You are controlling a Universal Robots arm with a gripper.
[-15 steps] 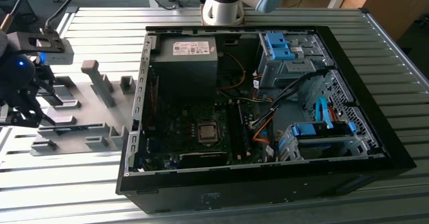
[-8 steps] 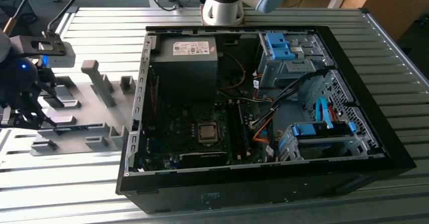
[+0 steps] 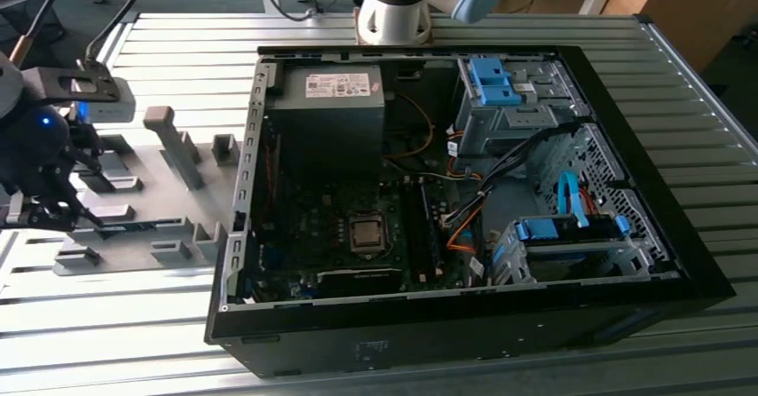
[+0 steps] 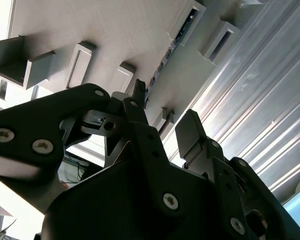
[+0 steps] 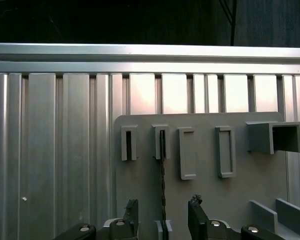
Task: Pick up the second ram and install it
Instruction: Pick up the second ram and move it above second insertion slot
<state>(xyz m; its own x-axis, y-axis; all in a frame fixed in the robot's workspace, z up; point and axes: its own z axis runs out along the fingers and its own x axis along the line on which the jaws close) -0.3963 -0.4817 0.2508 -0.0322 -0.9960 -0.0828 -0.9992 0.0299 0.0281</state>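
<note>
The second ram stands on edge in the slotted blocks of a grey fixture plate. In the first wrist view it is a thin dark line. In the second wrist view the ram is a narrow strip with dark chips. My gripper hovers just over the ram, open, with one finger on each side and a gap to the board. In the exterior view the gripper is at the far left, over the plate, and the ram shows as a bluish strip beside it.
An open black computer case lies to the exterior view's right of the fixture plate, with the motherboard's long black slots inside. Grey blocks rise from the plate. Everything rests on a ribbed metal table. The arm's base stands behind the case.
</note>
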